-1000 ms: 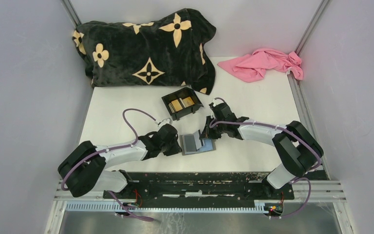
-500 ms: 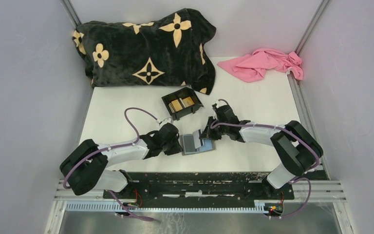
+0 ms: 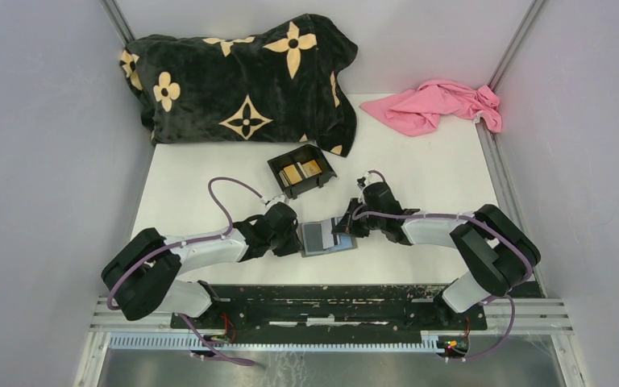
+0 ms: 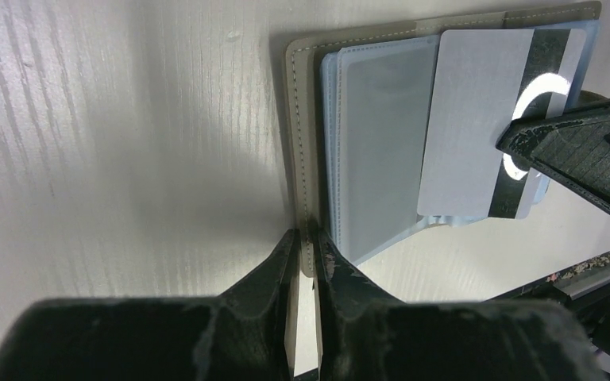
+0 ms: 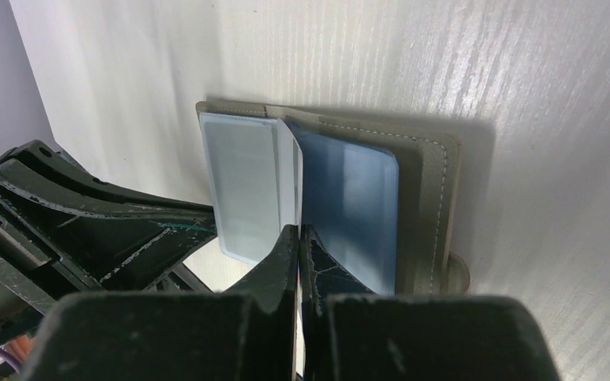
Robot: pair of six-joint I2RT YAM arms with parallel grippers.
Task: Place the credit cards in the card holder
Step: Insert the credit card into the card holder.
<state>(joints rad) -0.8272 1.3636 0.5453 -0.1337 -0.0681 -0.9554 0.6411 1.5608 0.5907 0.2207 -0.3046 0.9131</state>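
Note:
The grey card holder [image 3: 320, 239] lies open on the white table between my arms, its clear plastic sleeves [image 4: 381, 135] showing. My left gripper [image 3: 297, 239] is shut on the holder's grey edge [image 4: 308, 238]. My right gripper [image 3: 340, 229] is shut on a silvery white card with a black stripe [image 4: 476, 119] and holds it over the sleeves. In the right wrist view this card [image 5: 289, 178] stands edge-on between a pale sleeve and a blue one, above the holder [image 5: 429, 198]. Gold cards [image 3: 301, 172] lie in the black box.
The black rectangular box [image 3: 283, 165] stands just behind the holder. A black pillow with tan flowers [image 3: 238, 76] fills the back left. A pink cloth [image 3: 439, 105] lies at the back right. Grey walls close both sides.
My right gripper has come lower and nearer to the holder with the card. My left gripper has kept its hold on the holder's edge.

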